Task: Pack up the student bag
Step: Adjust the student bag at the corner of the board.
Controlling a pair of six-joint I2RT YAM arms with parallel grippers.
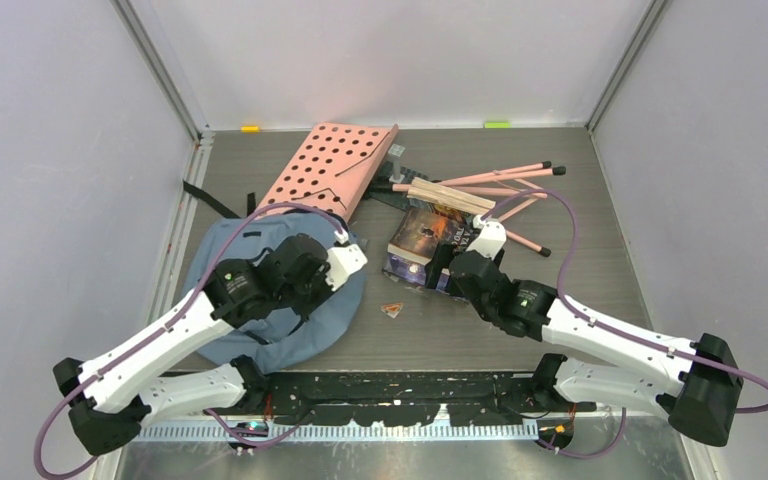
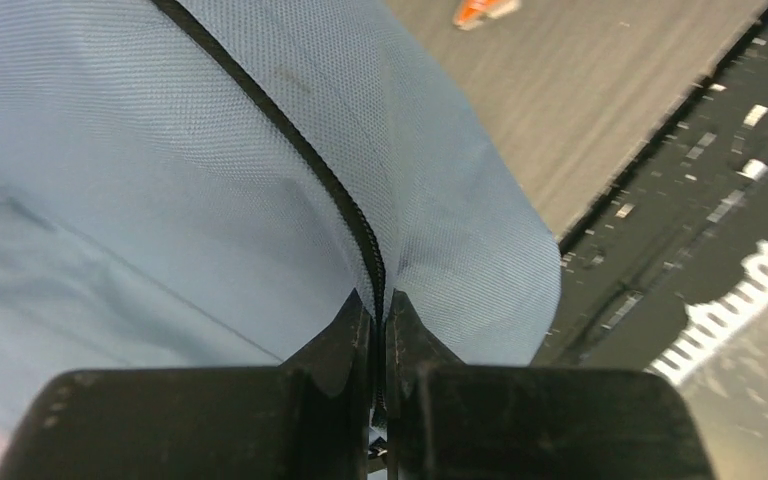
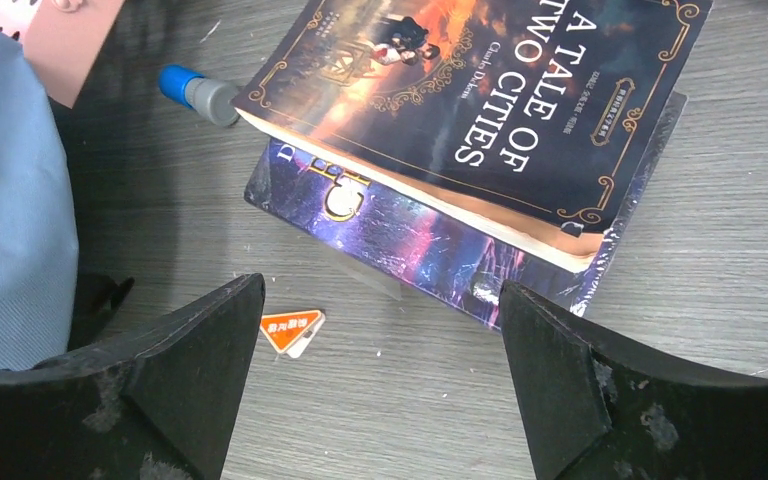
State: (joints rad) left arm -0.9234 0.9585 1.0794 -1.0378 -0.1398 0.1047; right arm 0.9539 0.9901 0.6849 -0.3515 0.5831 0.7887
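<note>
The left gripper (image 2: 381, 305) is pinched tight, its two fingers meeting on the black zipper (image 2: 300, 150) of the student bag (image 2: 160, 150). The blue-grey fabric puckers up to the tips. The view is too close to show whether a pull tab or only the zipper tape is between them, and the stretch of zipper in sight looks closed. From above, that gripper sits over the bag's right-hand side, and the bag lies flat at the near left of the table with the left arm draped across it. The right gripper (image 3: 380, 400) has its fingers spread wide and holds nothing. It hovers low over bare tabletop, with a small orange tag (image 3: 292, 328) just beside its left finger. Just ahead is a stack of two books, a paperback of A Tale of Two Cities (image 3: 480, 90) lying askew on a purple-blue volume (image 3: 410, 230). A blue-capped marker (image 3: 195, 90) rests at their far left corner. The coming move seems to turn on the stack's long axis, which runs roughly along the line of the open jaws. A grip on the near edge or through the thickness therefore looks likelier than one along the length. The right arm is plainly nearer the books, and the bag lies to its left, close by. The pink perforated board (image 1: 325, 165) lies beyond the bag.
</note>
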